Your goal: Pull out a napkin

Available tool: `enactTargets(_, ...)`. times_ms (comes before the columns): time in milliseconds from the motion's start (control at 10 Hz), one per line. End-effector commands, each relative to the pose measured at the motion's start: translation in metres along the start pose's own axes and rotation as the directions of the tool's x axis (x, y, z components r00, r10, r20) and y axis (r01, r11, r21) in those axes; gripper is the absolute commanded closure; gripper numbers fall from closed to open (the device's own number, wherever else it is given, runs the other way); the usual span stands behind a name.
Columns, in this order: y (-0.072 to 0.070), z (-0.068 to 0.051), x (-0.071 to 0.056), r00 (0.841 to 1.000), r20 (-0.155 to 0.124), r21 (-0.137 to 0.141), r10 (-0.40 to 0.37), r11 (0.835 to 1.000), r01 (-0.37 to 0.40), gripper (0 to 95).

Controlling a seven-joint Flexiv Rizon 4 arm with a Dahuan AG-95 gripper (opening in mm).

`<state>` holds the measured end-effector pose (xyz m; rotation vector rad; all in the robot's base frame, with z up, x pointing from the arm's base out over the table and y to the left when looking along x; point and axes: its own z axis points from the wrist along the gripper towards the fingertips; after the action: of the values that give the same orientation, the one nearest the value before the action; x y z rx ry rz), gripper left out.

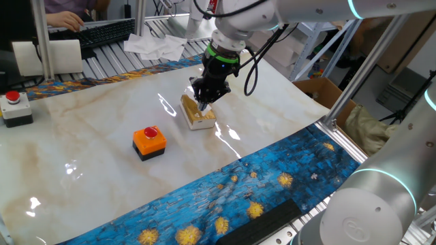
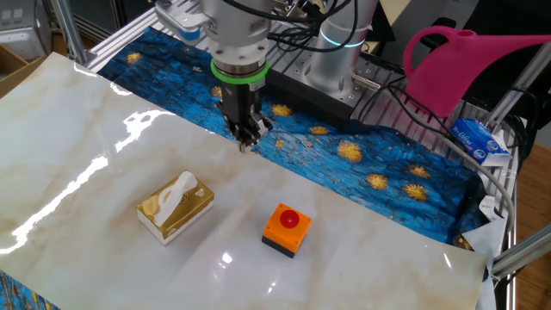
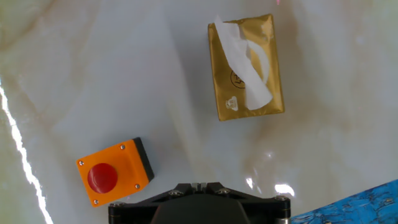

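A small tan-gold tissue box (image 3: 245,68) lies on the marble table. A white crinkled napkin (image 3: 250,70) sticks out of its top slot. The box (image 2: 175,207) and napkin (image 2: 179,188) also show in the other fixed view, and the box (image 1: 197,114) in the one fixed view. My gripper (image 2: 247,139) hangs above the table, raised and apart from the box, its fingers pressed together and holding nothing. In the hand view only the fingertips (image 3: 199,185) show at the bottom edge, with the box at the upper right.
An orange box with a red button (image 3: 114,171) sits on the table near the tissue box (image 2: 285,228). A blue patterned cloth (image 2: 362,159) edges the table. A red stop button (image 1: 13,105) stands far left. A pink watering can (image 2: 456,69) is beyond the table.
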<state>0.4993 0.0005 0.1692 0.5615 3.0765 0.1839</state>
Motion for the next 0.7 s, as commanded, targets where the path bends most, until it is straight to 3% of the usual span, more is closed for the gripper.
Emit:
enactTargets(100, 0.0001, 0.0001, 0.0003, 0.998, 0.002, 0.006, 0.067, 0.998, -0.067, 95.0)
enactTargets(300, 0.0001, 0.0001, 0.0002, 0.998, 0.017, -0.001, 0.059, 0.998, -0.059, 95.0)
enactTargets(400, 0.0001, 0.0002, 0.0001, 0.996, 0.06, -0.018, 0.059, 0.998, -0.058, 95.0)
enactTargets(600, 0.0001, 0.0002, 0.0001, 0.991, 0.091, -0.037, 0.094, 0.995, -0.091, 95.0)
enactTargets(700, 0.0001, 0.0002, -0.0006, 0.991, 0.093, -0.035, 0.097, 0.995, -0.094, 57.0)
